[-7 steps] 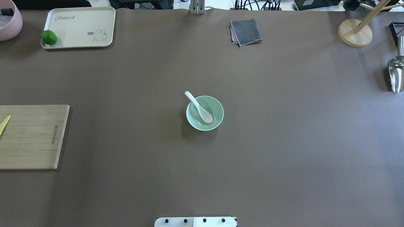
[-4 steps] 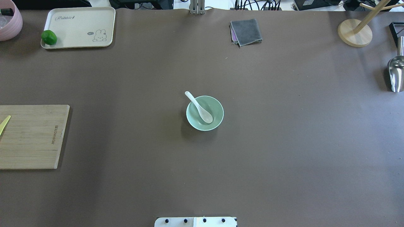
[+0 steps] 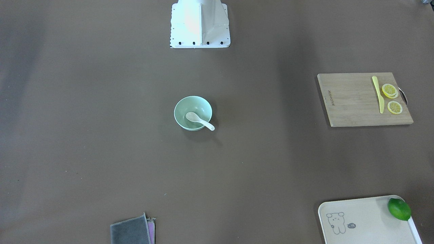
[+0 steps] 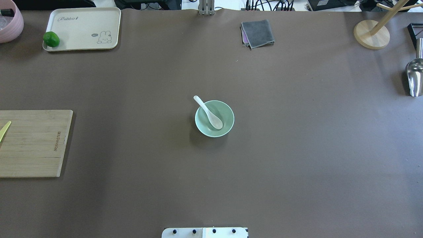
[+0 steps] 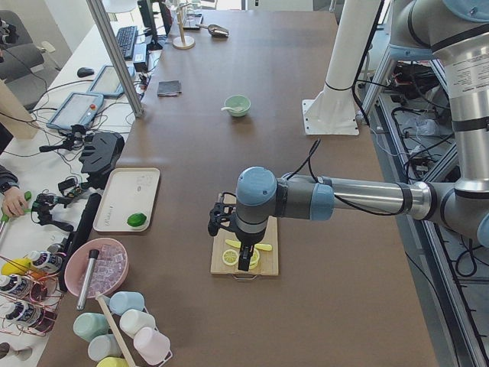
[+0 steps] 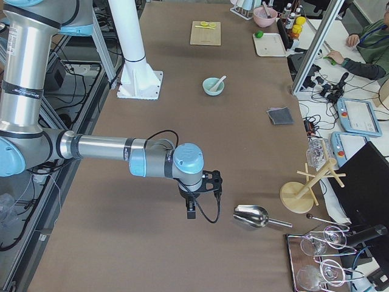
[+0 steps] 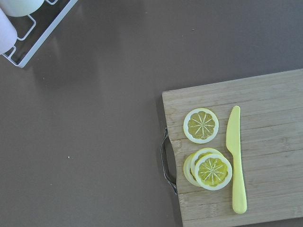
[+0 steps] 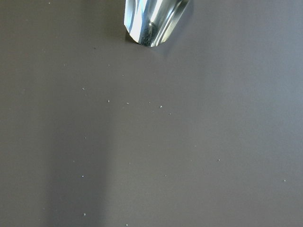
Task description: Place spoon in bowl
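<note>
Now, first the left gripper (image 5: 244,264): hangs high over the wooden board (image 5: 269,260) at one end of the table (image 4: 297,148), above the lemon slices (image 7: 211,170) and the thin yellow knife (image 7: 236,161). Open or closed? Cannot tell from this far side look. Next the right gripper (image 6: 191,215): hangs well above bare brown table at the other end, near the shiny metal scoop (image 6: 250,216), not touching it. Open or closed? Cannot tell either. Well apart from both, in the middle of the table: the mint-green bowl (image 4: 227,115), standing upright. Inside it, the white spoon (image 4: 210,114). Lies with its round scoop end down on the bottom of the bowl. Leans its handle on the rim and pokes out over the edge, away from the robot and a bit to its left. Farther out, along the far edge: a folded grey cloth (image 4: 257,33), a cream tray (image 4: 82,23) with a green lime (image 4: 51,39) in one corner, a pink bowl (image 4: 11,24), and a round wooden stand (image 4: 371,34).
</note>
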